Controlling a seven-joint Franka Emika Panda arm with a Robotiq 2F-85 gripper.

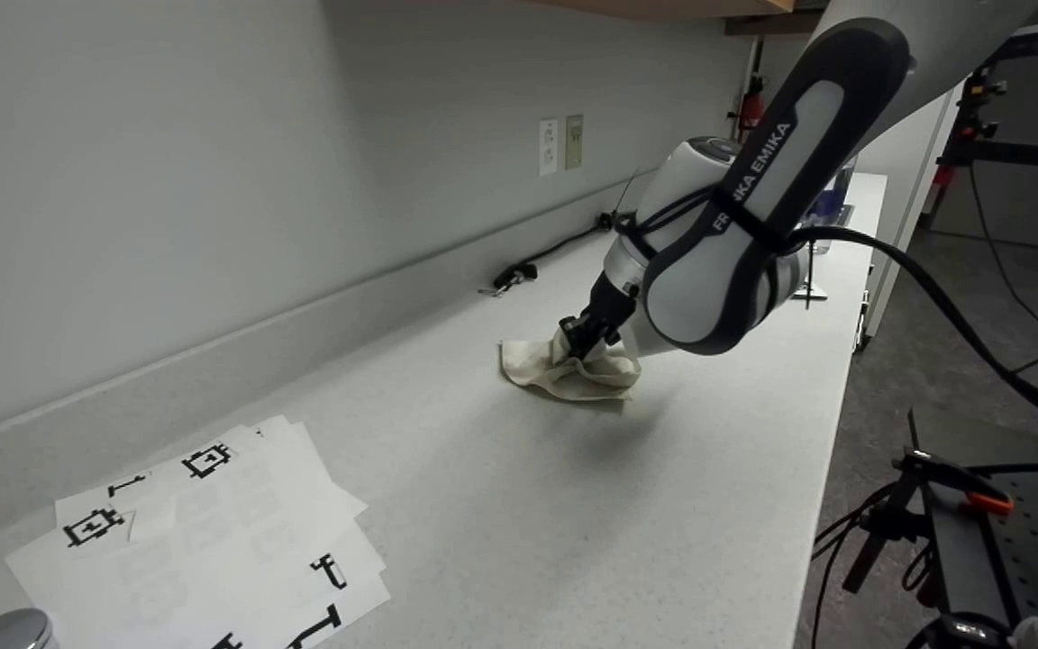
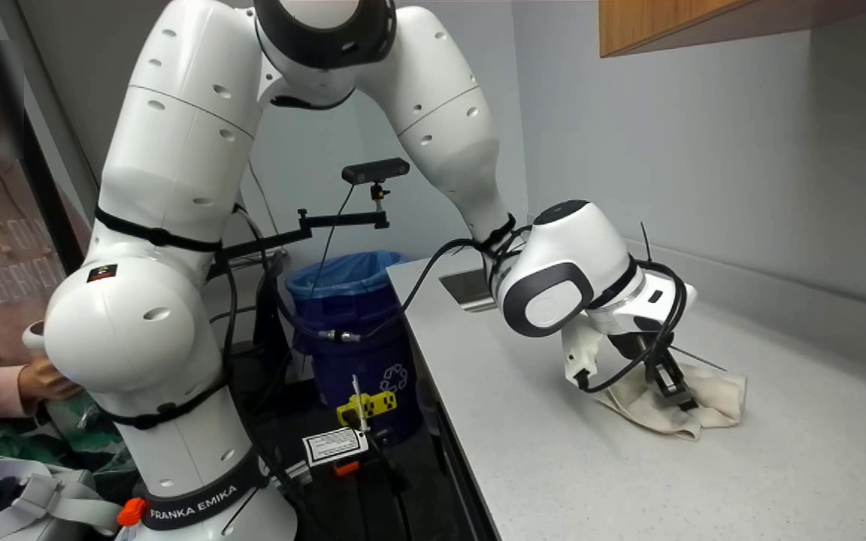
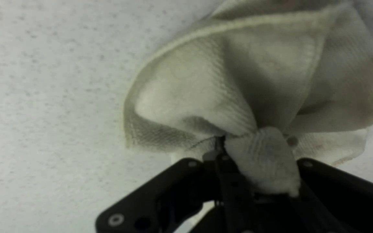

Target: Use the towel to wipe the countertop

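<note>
The towel (image 1: 532, 365), a wrinkled cream cloth, lies bunched on the pale countertop (image 1: 573, 523). My gripper (image 1: 584, 347) reaches down at a slant into its middle, shut on a pinched fold. In another exterior view the towel (image 2: 722, 394) spreads out on both sides of the gripper (image 2: 677, 398). In the wrist view, folds of the towel (image 3: 193, 84) fan out beyond the gripper (image 3: 256, 145), and a bunched tuft stands up between the dark fingers. That tuft partly hides the fingertips. The towel's spread edges rest on or very near the countertop (image 3: 44, 97).
Marked white paper sheets (image 1: 213, 541) lie on the countertop's near left part in an exterior view. A black cable with a connector (image 1: 516, 273) runs along the wall side. A wooden cabinet (image 2: 704, 22) hangs above. Off the front edge stand a blue bin (image 2: 350, 330) and a person (image 2: 4, 263).
</note>
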